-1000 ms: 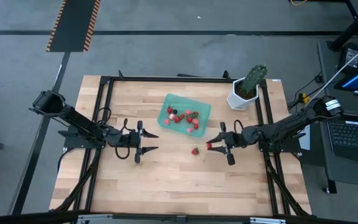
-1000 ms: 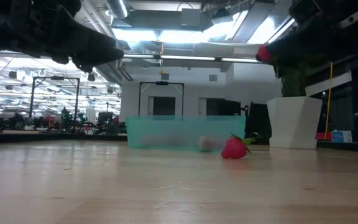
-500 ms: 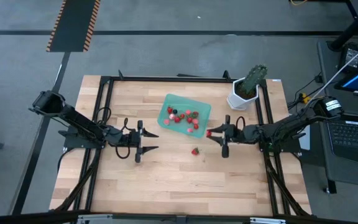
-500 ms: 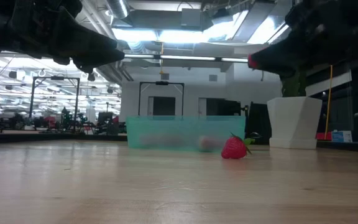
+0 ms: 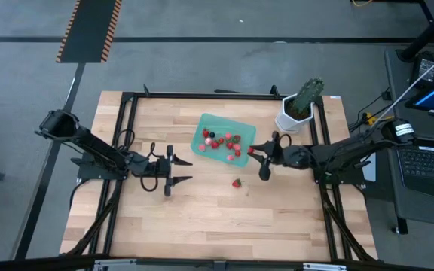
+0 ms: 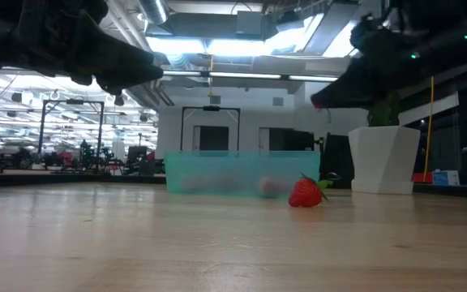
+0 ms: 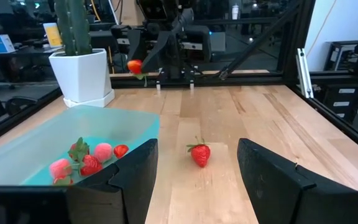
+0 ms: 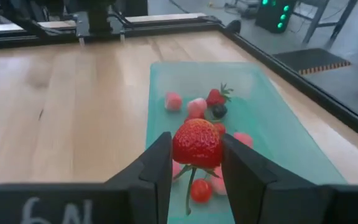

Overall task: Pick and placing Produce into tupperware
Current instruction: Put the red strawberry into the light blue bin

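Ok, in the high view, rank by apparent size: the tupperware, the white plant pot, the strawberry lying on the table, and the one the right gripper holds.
1. tupperware
2. white plant pot
3. The strawberry on the table and the strawberry in the right gripper: both tiny red specks, too alike to rank.

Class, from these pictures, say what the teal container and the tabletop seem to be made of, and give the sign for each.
Shallow rectangular teal container: likely translucent plastic, since berries show blurred through its wall in the low view. Pale tabletop: apparently wood with a smooth, slightly glossy finish, shown by grain lines and joined strips.
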